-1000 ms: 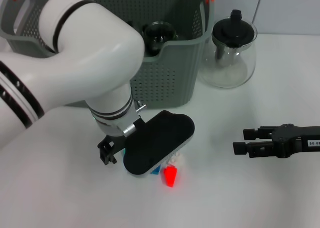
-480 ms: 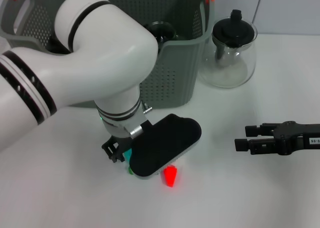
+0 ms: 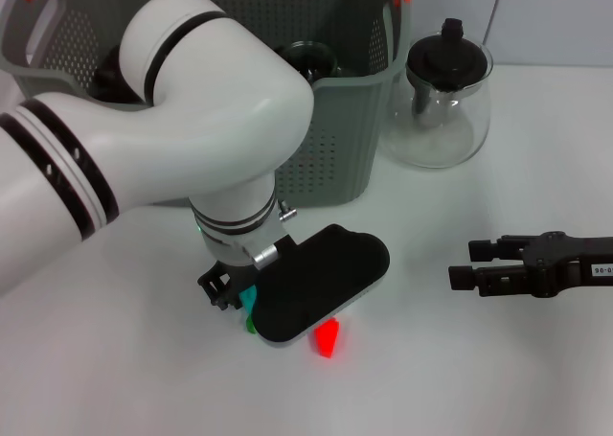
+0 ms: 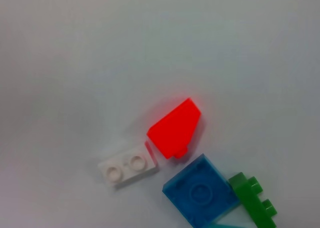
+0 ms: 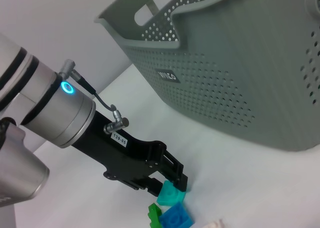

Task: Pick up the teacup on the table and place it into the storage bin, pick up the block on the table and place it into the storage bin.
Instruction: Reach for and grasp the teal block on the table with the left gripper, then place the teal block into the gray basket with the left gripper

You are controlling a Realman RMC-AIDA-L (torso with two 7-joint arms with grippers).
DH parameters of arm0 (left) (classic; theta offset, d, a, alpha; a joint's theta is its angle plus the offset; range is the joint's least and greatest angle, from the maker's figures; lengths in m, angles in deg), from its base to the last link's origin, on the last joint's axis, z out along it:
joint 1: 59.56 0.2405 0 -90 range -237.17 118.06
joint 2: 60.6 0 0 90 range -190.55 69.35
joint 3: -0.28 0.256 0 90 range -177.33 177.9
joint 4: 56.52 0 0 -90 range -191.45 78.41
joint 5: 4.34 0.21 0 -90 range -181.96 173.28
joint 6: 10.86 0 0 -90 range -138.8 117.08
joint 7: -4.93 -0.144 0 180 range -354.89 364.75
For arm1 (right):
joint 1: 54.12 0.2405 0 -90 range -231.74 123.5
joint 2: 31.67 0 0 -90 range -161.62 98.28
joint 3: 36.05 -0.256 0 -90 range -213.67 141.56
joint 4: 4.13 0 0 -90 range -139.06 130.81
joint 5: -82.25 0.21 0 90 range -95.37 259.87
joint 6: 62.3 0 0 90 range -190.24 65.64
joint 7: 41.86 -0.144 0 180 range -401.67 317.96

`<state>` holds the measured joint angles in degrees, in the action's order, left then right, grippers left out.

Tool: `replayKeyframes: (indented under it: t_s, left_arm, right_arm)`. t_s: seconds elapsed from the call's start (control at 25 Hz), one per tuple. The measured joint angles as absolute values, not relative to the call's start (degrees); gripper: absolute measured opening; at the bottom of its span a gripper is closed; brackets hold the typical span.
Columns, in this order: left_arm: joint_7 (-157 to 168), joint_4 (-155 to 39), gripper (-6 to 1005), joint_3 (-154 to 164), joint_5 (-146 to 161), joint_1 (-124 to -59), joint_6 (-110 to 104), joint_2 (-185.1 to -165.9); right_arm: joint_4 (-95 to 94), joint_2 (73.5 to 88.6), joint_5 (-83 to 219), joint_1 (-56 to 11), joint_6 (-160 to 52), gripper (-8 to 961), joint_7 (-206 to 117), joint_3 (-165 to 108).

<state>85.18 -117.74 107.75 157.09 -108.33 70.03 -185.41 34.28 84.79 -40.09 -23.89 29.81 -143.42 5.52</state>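
perforated matt plastic storage bin [image 3: 330,129], glass teapot [image 3: 446,110], glossy plastic blocks [image 4: 175,128]

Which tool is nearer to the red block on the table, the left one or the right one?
Left. The left tool is down at the block cluster, right beside the red block. The right tool hovers well off to that block's right, apart from it.

Lighting's bright and even, looks like soft overhead light, so the white table [image 3: 479,359] shows only faint shadows, a pale one under the left arm [image 3: 192,149]. The glass teapot [image 3: 447,96] catches small highlights. Left wrist view is soft all over: the red block [image 4: 175,128] glows a bit at its edges with a hazy shadow beside it. Right wrist view has the bin [image 5: 240,77] fairly sharp, and a lit blue ring [image 5: 66,88] on the left arm.
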Motion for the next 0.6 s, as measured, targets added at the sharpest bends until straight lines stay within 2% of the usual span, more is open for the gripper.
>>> replayKeyframes:
  t_s: [0.36,0.6]
  left_arm:
    - [85.5,-117.2,478,108.5,156.6,-108.7,69.7,-185.40]
    - [87.6,-117.5,428,107.9,156.6,-109.1,70.3,-185.40]
  right_arm:
    - [33.8,84.72,-40.1,-23.9,29.8,880,-143.3,5.5]
    - [33.8,84.59,-40.2,-24.1,29.9,881,-143.2,5.5]
